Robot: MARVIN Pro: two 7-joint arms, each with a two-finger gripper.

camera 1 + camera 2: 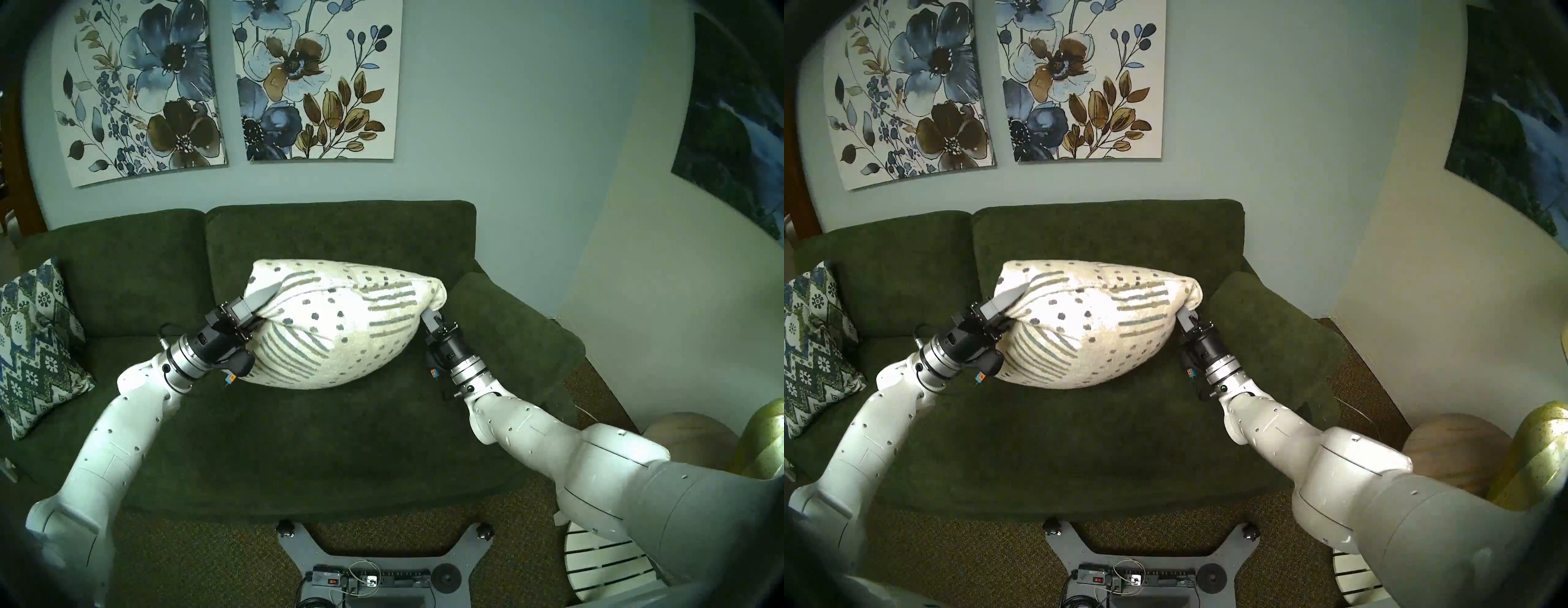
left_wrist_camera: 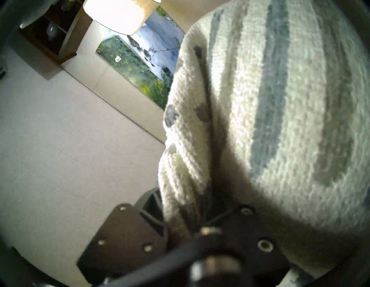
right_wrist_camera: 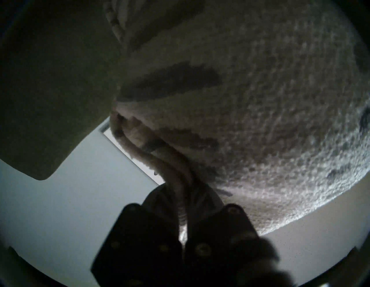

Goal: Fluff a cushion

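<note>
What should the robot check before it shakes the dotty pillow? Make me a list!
1. Left gripper pinching the cushion: ok, fabric bunched between its fingers at one edge.
2. Right gripper pinching the opposite corner: ok, piped edge clamped in shut jaws.
3. Cushion lifted off the sofa: ok, it hangs between the arms.
4. Patterned pillow out of the way: ok, far off at the sofa's left end.
5. Sofa armrest clear of the right gripper: not ok, it sits very close.
6. Grips strong enough for shaking: cannot tell.
</note>
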